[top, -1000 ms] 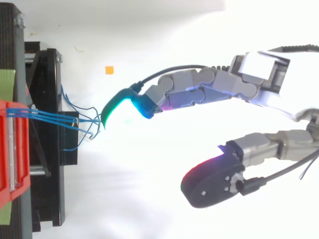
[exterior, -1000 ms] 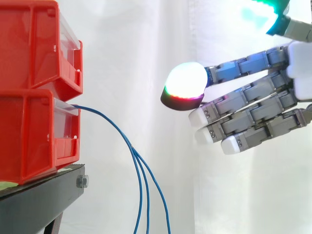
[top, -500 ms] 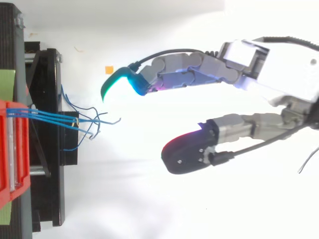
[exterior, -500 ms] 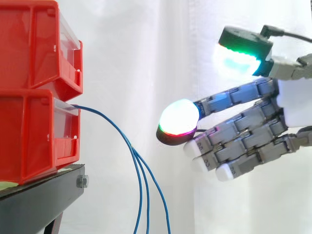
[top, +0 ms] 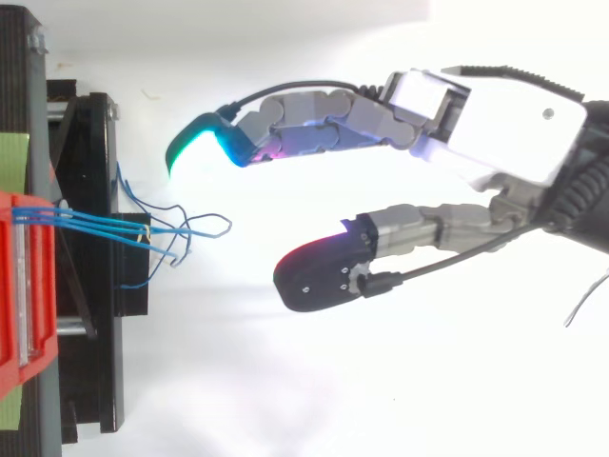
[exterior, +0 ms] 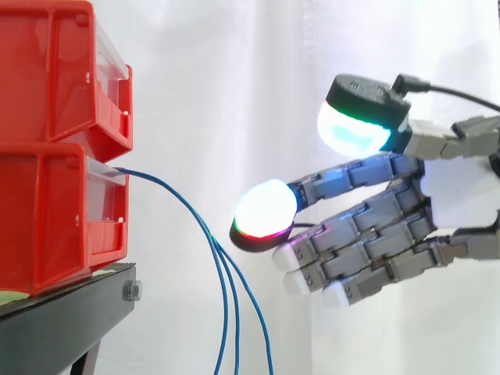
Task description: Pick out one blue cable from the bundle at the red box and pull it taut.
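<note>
Your hand (exterior: 461,187) now sits further toward 9 o'clock than a second ago, closer to the blue cables (top: 95,225). In the side view it has also dropped toward 7 o'clock.

No text, number, brand or sign readable. Small orange square patch (top: 208,134), now hidden beneath a fingertip: blank. Pale green strip (top: 11,157), farther ahead: no print discerned.
</note>
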Controlling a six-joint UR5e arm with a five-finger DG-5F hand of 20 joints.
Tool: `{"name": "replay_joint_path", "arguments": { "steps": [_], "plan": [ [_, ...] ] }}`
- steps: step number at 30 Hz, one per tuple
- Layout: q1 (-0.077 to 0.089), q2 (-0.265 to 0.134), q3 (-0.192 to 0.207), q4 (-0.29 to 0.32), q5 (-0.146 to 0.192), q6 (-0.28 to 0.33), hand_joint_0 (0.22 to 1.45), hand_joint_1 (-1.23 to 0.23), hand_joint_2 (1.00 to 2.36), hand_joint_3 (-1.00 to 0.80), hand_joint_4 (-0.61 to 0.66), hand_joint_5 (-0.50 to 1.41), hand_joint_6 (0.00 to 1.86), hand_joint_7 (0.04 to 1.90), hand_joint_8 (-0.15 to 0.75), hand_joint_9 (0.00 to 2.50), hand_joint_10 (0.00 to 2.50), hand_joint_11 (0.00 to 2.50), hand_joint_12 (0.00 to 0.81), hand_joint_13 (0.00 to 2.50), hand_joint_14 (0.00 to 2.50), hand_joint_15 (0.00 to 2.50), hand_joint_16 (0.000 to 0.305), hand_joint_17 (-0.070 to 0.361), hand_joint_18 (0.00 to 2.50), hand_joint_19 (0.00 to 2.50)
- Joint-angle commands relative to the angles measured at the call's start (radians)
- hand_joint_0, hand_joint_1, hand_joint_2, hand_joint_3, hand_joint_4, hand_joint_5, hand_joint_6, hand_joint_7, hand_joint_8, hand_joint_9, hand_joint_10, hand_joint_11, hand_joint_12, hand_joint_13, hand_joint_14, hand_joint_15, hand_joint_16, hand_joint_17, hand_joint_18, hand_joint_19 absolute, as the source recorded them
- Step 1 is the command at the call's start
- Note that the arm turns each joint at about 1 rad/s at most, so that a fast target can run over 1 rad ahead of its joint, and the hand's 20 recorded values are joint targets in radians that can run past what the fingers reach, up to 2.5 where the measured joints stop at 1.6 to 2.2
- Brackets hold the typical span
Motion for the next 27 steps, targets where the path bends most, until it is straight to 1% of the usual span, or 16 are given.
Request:
{"name": "replay_joint_path", "arguments": {
  "steps": [1, 5, 6, 7, 9, 10, 12, 14, 17, 18, 20, 22, 23, 24, 26, 27],
  "plan": [
    [-0.001, -0.028, 0.001, 0.061, 0.005, -0.002, 0.55, -0.55, 1.0, -0.48, 0.19, -0.2, 0.5, 0.65, 0.242, 0.54, 0.01, 0.17, 0.326, 0.46, 0.01, 0.14, 0.054, 0.121, 0.37, 0.4],
    [-0.001, -0.039, 0.0, 0.09, 0.016, -0.011, 0.55, -0.55, 1.0, -0.48, 0.19, -0.19, 0.5, 0.65, 0.244, 0.55, 0.01, 0.17, 0.327, 0.46, 0.01, 0.14, 0.054, 0.12, 0.38, 0.41],
    [-0.001, -0.052, 0.001, 0.095, 0.024, -0.015, 0.55, -0.55, 1.0, -0.48, 0.2, -0.19, 0.5, 0.65, 0.245, 0.55, 0.01, 0.17, 0.327, 0.47, 0.01, 0.14, 0.053, 0.12, 0.38, 0.41],
    [-0.003, -0.057, 0.003, 0.098, 0.028, -0.014, 0.55, -0.55, 1.0, -0.48, 0.2, -0.19, 0.5, 0.65, 0.245, 0.55, 0.01, 0.17, 0.327, 0.47, 0.01, 0.14, 0.053, 0.12, 0.38, 0.41],
    [-0.007, -0.077, 0.006, 0.112, 0.033, -0.014, 0.55, -0.55, 1.0, -0.48, 0.2, -0.19, 0.5, 0.65, 0.245, 0.55, 0.01, 0.17, 0.327, 0.47, 0.01, 0.14, 0.053, 0.12, 0.38, 0.42],
    [-0.007, -0.086, 0.009, 0.119, 0.033, -0.011, 0.55, -0.55, 1.0, -0.48, 0.2, -0.19, 0.5, 0.65, 0.245, 0.55, 0.01, 0.18, 0.327, 0.47, 0.01, 0.14, 0.053, 0.12, 0.38, 0.42],
    [-0.011, -0.091, 0.018, 0.132, 0.03, -0.008, 0.55, -0.55, 1.0, -0.48, 0.2, -0.19, 0.5, 0.65, 0.244, 0.56, 0.01, 0.18, 0.327, 0.47, 0.01, 0.14, 0.054, 0.12, 0.39, 0.42],
    [-0.011, -0.111, 0.024, 0.155, 0.03, -0.009, 0.55, -0.55, 1.0, -0.48, 0.2, -0.19, 0.5, 0.65, 0.246, 0.56, 0.01, 0.17, 0.327, 0.47, 0.01, 0.14, 0.054, 0.12, 0.39, 0.42],
    [-0.011, -0.118, 0.024, 0.178, 0.033, -0.011, 0.55, -0.55, 1.0, -0.48, 0.21, -0.18, 0.5, 0.68, 0.246, 0.56, 0.01, 0.18, 0.326, 0.47, 0.01, 0.15, 0.054, 0.121, 0.39, 0.43],
    [-0.007, -0.129, 0.026, 0.195, 0.031, -0.011, 0.55, -0.55, 1.0, -0.48, 0.21, -0.18, 0.5, 0.69, 0.246, 0.56, 0.01, 0.18, 0.327, 0.48, 0.01, 0.16, 0.054, 0.121, 0.39, 0.42],
    [-0.007, -0.143, 0.026, 0.201, 0.03, -0.008, 0.55, -0.55, 1.0, -0.48, 0.22, -0.18, 0.5, 0.71, 0.248, 0.57, 0.01, 0.18, 0.327, 0.48, 0.01, 0.15, 0.054, 0.121, 0.4, 0.43],
    [-0.009, -0.172, 0.041, 0.227, 0.027, -0.003, 0.55, -0.55, 1.0, -0.48, 0.23, -0.17, 0.5, 0.72, 0.249, 0.57, 0.01, 0.19, 0.328, 0.48, 0.01, 0.16, 0.054, 0.121, 0.4, 0.43],
    [-0.009, -0.172, 0.041, 0.227, 0.027, -0.003, 0.55, -0.55, 1.0, -0.48, 0.23, -0.17, 0.5, 0.74, 0.249, 0.58, 0.01, 0.19, 0.328, 0.48, 0.01, 0.16, 0.054, 0.121, 0.4, 0.43],
    [-0.011, -0.201, 0.074, 0.236, 0.008, 0.011, 0.55, -0.55, 1.0, -0.48, 0.23, -0.16, 0.5, 0.75, 0.249, 0.58, 0.01, 0.2, 0.328, 0.48, 0.01, 0.16, 0.054, 0.121, 0.41, 0.44],
    [-0.012, -0.217, 0.09, 0.236, -0.002, 0.018, 0.55, -0.55, 1.0, -0.48, 0.24, -0.16, 0.5, 0.78, 0.251, 0.58, 0.01, 0.2, 0.327, 0.48, 0.01, 0.17, 0.054, 0.122, 0.41, 0.44],
    [-0.014, -0.229, 0.106, 0.233, -0.015, 0.032, 0.55, -0.55, 1.0, -0.48, 0.25, -0.15, 0.5, 0.8, 0.252, 0.59, 0.01, 0.2, 0.327, 0.49, 0.01, 0.17, 0.054, 0.122, 0.41, 0.44]
  ]
}}
